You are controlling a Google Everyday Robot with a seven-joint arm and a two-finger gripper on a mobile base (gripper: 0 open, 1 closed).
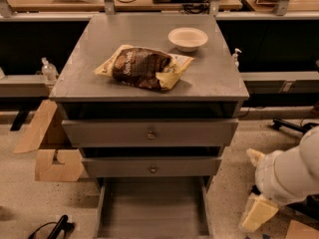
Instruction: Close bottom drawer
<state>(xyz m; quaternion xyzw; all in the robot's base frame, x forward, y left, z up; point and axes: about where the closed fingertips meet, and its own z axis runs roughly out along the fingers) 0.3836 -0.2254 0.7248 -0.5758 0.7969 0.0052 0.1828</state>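
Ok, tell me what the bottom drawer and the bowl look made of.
The bottom drawer: likely painted sheet metal, matte grey, thin flat walls. The bowl: paper or ceramic, unclear; cream, matte. The gripper hangs low, right of that drawer.

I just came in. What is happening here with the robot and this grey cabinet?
The robot has to push the bottom drawer shut, and this is not yet done: the drawer stands pulled out at floor level. The gripper hangs low to the right of the cabinet, apart from it and touching nothing. On top of the cabinet lie a snack bag and a small bowl.
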